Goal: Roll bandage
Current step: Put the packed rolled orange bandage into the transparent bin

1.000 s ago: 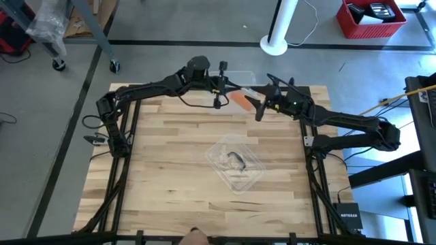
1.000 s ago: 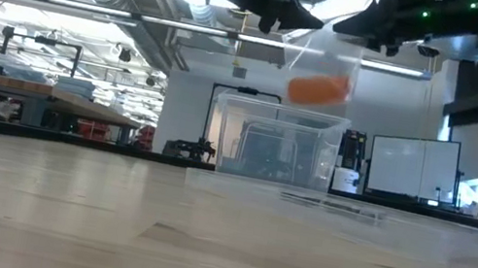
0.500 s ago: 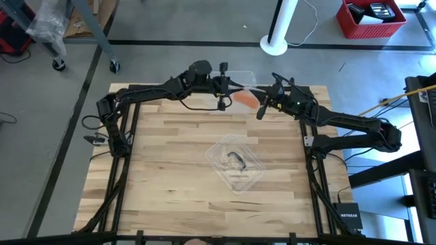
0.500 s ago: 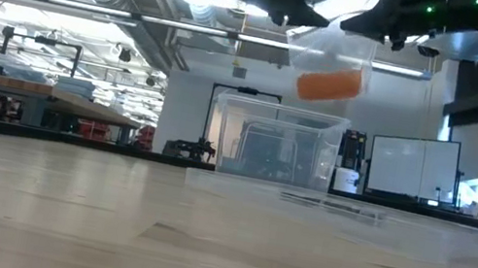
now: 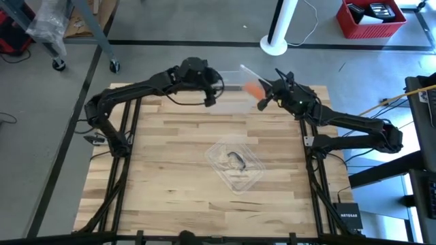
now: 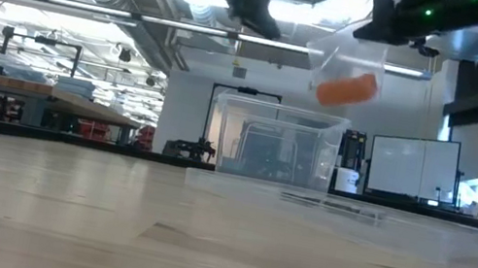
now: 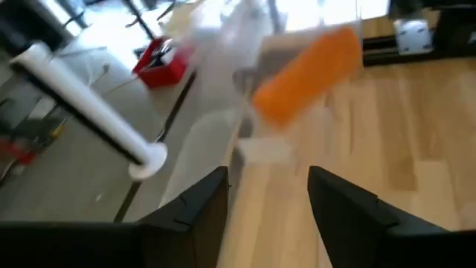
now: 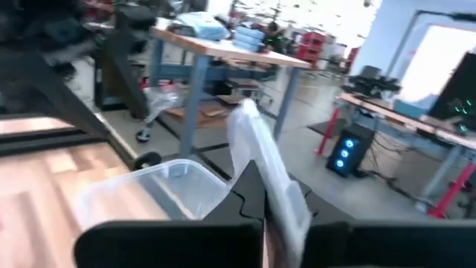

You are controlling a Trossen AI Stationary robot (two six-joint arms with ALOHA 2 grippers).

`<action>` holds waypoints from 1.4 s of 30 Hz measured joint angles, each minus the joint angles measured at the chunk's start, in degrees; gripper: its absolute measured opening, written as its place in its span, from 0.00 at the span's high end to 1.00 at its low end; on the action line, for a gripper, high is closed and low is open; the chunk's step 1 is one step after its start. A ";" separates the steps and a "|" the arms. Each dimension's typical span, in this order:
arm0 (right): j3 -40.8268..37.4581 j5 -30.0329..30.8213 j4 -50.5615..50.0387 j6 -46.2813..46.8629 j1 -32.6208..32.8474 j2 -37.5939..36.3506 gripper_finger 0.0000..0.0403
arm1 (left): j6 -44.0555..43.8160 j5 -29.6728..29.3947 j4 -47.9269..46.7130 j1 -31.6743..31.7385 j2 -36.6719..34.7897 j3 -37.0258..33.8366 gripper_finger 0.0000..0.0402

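Observation:
The bandage is a small orange cylinder inside a clear plastic wrapper. It hangs over the table's far edge, above a clear plastic box. My right gripper is shut on the wrapper, just right of the bandage. My left gripper stands open a little to the left, touching nothing. In the left wrist view the bandage floats beyond my open left gripper. My right gripper pinches the clear wrapper between its two fingers, coming about level from the table's right. A flat strip of wrapper sticks out past the fingertips. The bandage hangs tilted in the wrapper below the gripper, clear of the box.
The clear box stands at the table's far edge between the two arms. Its clear lid with a dark handle lies in the middle of the wooden table. Bare wood surrounds the lid.
My left gripper has opened, let go of the wrapper, rolled and drawn back toward the table's left. My right gripper has taken hold of the wrapper. The bandage has shifted a little up and toward the right, and hangs from the right gripper alone.

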 joint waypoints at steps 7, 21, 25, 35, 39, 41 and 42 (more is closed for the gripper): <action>0.00 7.37 9.64 2.96 -0.14 5.83 0.99 | -3.57 -1.19 -5.25 2.80 -6.89 -3.28 0.60; 0.04 18.30 24.22 17.77 -2.20 23.89 1.00 | -8.15 -1.37 2.66 4.03 -10.11 -14.96 0.65; 0.04 21.29 26.40 22.77 -2.19 27.88 1.00 | -8.79 -1.34 2.93 3.39 -10.02 -15.78 0.65; 0.74 19.37 33.11 24.80 -1.41 30.67 1.00 | -8.16 -1.29 4.61 1.85 -9.80 -15.76 0.65; 0.83 18.27 32.98 25.53 -1.40 30.67 1.00 | -8.16 -1.31 4.76 1.76 -9.78 -15.76 0.65; 0.83 16.38 34.44 26.82 -1.40 30.69 1.00 | -8.17 -1.31 4.76 1.73 -9.78 -15.76 0.65; 0.83 15.24 35.73 26.92 -1.40 30.69 1.00 | -8.16 -1.31 4.74 1.73 -9.78 -15.76 0.65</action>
